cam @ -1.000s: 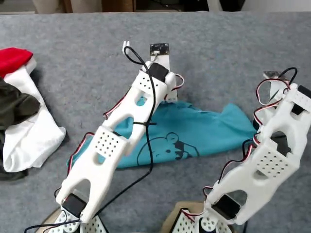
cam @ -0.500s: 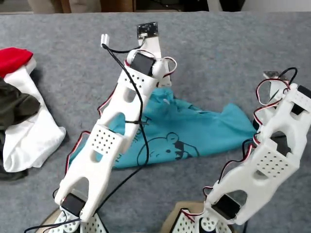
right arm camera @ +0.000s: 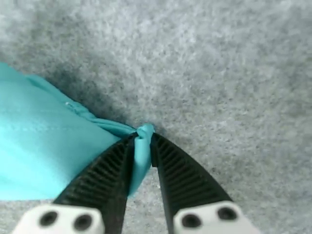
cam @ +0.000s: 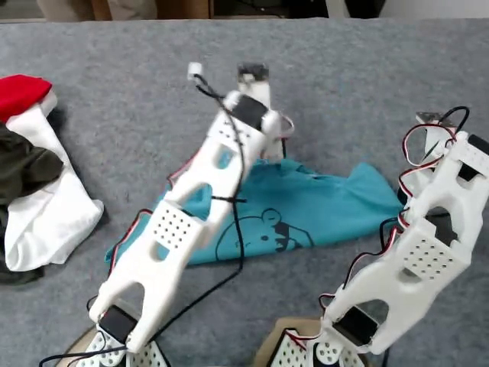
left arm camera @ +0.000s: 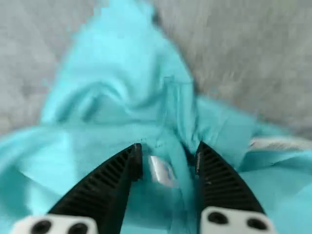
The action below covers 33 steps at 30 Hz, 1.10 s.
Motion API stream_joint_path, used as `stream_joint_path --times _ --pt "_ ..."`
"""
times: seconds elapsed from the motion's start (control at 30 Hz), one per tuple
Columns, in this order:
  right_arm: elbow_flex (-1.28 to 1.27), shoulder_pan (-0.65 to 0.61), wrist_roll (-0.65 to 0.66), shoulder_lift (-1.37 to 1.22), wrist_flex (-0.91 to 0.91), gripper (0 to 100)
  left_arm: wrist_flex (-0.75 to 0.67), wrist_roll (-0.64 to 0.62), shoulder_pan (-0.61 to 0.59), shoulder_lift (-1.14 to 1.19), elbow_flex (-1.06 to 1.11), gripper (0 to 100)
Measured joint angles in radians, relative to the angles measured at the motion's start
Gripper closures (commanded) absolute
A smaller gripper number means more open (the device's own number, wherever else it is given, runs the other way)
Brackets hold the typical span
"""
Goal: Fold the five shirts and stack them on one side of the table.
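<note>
A teal shirt [cam: 321,202] with a printed cartoon lies crumpled across the middle of the grey table [cam: 367,76]. My left gripper [cam: 266,147] hangs over its far edge near the collar. In the left wrist view this gripper [left arm camera: 168,146] is open, its fingers [left arm camera: 122,170] astride a ridge of teal shirt [left arm camera: 122,73] with a small white label [left arm camera: 161,170]. My right gripper [cam: 405,202] is at the shirt's right end. In the right wrist view the right gripper [right arm camera: 143,137] is shut on a bunched corner of the teal shirt [right arm camera: 39,146].
At the table's left edge lies a heap of other shirts: a red one [cam: 21,90], a dark one [cam: 23,168] and a white one [cam: 46,214]. Bare grey surface stretches along the far side and the right.
The left arm shifted a little away and to the left, then came back right, and its gripper opened wider. The right arm has kept still.
</note>
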<state>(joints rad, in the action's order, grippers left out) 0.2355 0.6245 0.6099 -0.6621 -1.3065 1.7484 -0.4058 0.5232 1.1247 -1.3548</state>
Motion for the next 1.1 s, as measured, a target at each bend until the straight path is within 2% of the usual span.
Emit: stream_joint_path --times 0.07,0.2,0.67,0.93,1.1 --pt "0.0 0.0 0.0 0.0 0.0 99.4 0.0 -0.018 -0.002 0.002 0.048 84" --pt "0.0 0.0 0.0 0.0 0.0 99.4 0.0 -0.091 -0.037 0.006 0.063 98" --pt "0.0 0.0 0.0 0.0 0.0 99.4 0.0 -0.094 -0.126 0.006 -0.052 98" --pt "0.0 0.0 0.0 0.0 0.002 99.4 0.0 -0.098 -0.308 -0.064 -0.052 98" --pt "0.0 0.0 0.0 0.0 0.003 99.3 0.0 -0.1 -0.325 -0.094 -0.052 98"
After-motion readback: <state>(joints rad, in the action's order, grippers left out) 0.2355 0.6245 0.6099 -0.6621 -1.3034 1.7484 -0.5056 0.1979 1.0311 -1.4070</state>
